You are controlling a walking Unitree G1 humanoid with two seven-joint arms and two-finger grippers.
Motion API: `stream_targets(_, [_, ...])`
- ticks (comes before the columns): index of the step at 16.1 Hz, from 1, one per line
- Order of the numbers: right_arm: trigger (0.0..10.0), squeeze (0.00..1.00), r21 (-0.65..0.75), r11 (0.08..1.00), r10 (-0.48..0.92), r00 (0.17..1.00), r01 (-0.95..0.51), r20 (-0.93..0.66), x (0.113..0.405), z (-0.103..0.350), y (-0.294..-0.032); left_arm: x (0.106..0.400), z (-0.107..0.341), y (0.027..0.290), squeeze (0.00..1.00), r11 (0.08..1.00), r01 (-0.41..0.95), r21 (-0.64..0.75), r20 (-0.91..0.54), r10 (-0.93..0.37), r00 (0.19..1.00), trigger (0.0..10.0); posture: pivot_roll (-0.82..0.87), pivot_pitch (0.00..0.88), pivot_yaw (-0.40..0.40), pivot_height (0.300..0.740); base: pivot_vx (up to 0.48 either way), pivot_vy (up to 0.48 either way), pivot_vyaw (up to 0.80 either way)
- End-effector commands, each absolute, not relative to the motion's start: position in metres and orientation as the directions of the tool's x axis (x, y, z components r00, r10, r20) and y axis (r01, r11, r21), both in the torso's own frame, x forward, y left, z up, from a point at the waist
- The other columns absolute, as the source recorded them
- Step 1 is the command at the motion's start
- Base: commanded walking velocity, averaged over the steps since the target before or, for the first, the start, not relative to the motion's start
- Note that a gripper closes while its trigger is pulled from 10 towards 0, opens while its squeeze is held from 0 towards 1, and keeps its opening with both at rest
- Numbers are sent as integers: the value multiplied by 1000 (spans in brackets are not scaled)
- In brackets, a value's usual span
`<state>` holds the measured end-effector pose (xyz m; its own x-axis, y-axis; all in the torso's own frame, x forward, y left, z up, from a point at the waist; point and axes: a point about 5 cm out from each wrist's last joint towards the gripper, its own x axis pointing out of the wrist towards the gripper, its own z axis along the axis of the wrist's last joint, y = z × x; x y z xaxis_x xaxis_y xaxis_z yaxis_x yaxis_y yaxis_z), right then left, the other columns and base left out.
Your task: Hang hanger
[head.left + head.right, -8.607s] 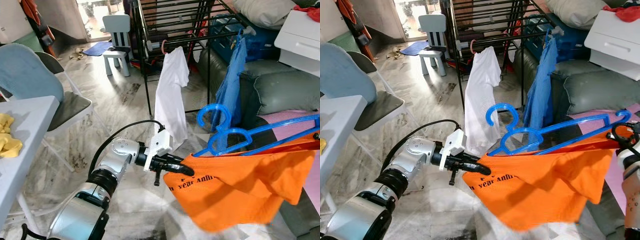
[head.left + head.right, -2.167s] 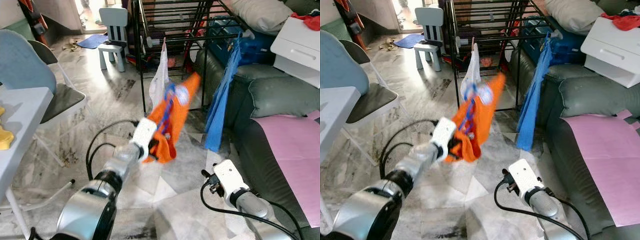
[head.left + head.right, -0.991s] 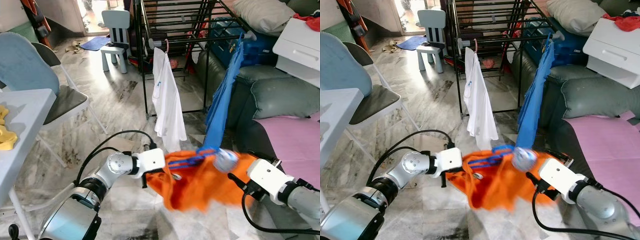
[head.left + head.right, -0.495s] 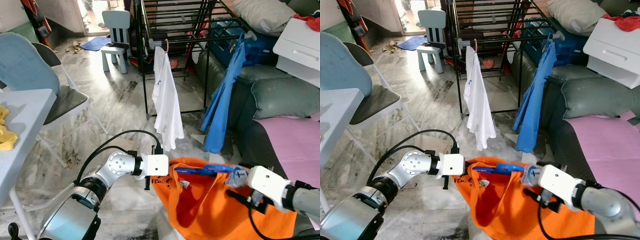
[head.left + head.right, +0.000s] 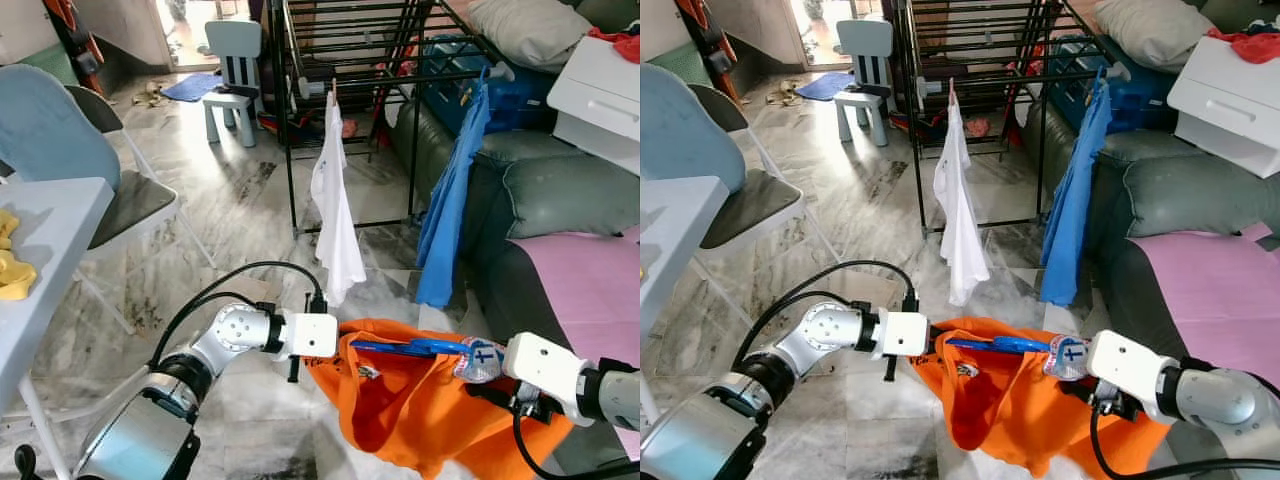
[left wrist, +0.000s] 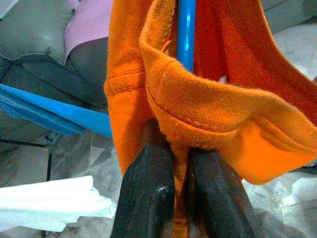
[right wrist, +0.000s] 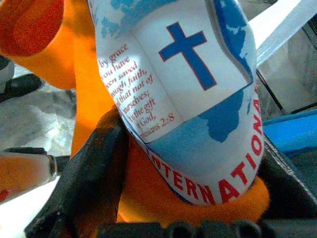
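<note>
Your left gripper [image 6: 176, 163] has its two black fingers [image 6: 148, 193] pinched together on a seamed fold of the orange T-shirt [image 5: 420, 400], with the blue hanger [image 5: 410, 347] running straight past the fingertips. Your right gripper [image 7: 163, 198] clamps the shirt's other end, on its printed white-and-blue patch [image 7: 183, 94]. On that patch you can read a blue cross, the lines "by grace you have", "through faith", "the gift of God" and "2:8", and red capitals ending "TERNATIONA". Between your grippers the shirt sags low over the marble floor [image 5: 240, 210], and the hanger lies nearly level along its top edge, inside the cloth. The black drying rack [image 5: 350, 60] stands well beyond the shirt; on it hang a white shirt [image 5: 333, 200] and, further toward the grey sofa [image 5: 560, 180], a blue garment [image 5: 450, 200]. The orange shirt and its hanger hang apart from the rack.
</note>
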<state>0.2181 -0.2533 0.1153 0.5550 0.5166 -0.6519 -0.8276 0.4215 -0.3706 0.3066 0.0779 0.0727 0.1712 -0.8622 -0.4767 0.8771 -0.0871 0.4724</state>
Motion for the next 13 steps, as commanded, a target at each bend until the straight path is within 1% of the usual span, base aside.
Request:
stream_targets(1, [0,0,-374,413,529,553,-831,-644,220,120,-251,309,78,77,0,-106,858,502,-475,-863,171,0,-26,0,22,740,0,0,0])
stream_targets(6, [0,0,-350,437,559,555,-829,-616,220,119,-244,308,75,76,0,-117,853,508,-491,-854,175,0,-32,0,22,740,0,0,0])
stream_targets(9, [0,0,-330,464,572,562,-822,-597,220,114,-240,311,76,76,0,-80,850,520,-480,-851,214,0,-32,0,21,740,0,0,0])
stream_targets(13, [0,0,-319,474,571,563,-820,-597,220,111,-240,313,76,77,0,-82,837,541,-491,-839,235,0,-33,0,20,740,0,0,0])
